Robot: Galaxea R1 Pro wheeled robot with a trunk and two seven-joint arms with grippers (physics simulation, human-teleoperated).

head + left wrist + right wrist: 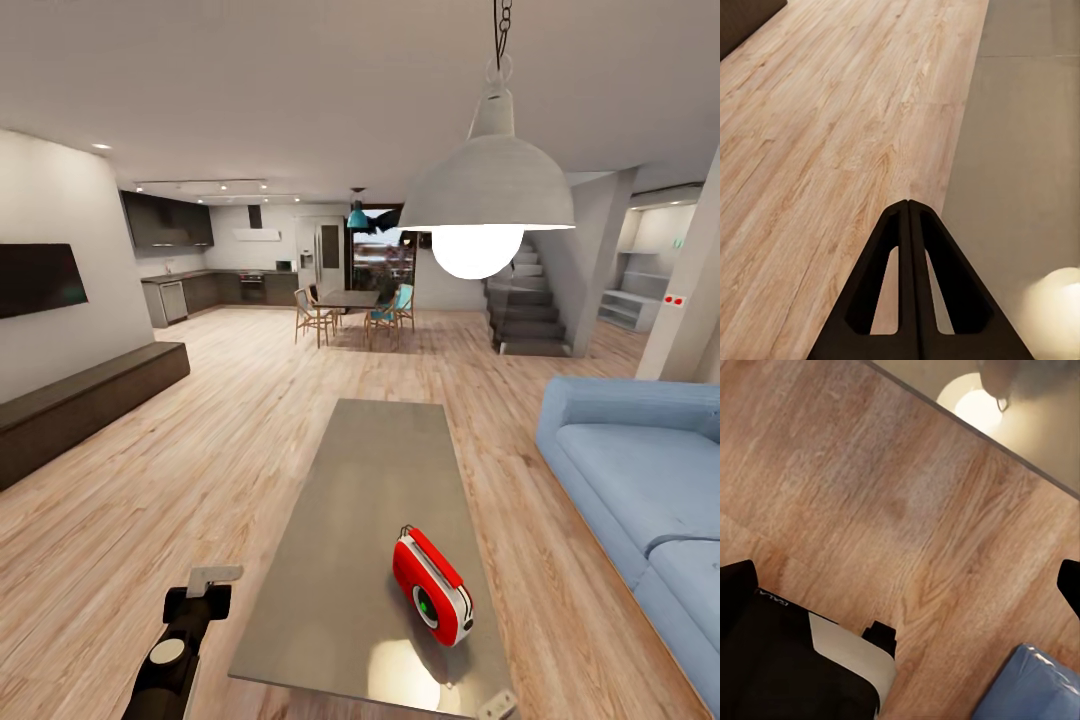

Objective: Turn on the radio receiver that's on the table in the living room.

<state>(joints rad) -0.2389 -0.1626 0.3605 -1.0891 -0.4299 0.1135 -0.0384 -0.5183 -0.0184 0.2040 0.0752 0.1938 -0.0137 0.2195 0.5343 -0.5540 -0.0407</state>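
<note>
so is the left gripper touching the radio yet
Apart: the head view shows the left gripper over the floor beside the table, bare tabletop separating it from the radio.

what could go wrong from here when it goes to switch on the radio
1. The radio stands narrow and upright on the glossy table; a push on its dial could probably slide or tip it.
2. It sits towards the table's right edge, on the sofa side, so a knock might send it off.
3. The left gripper is shut and sits beyond the table's left edge; reaching across could clip the table.
</note>
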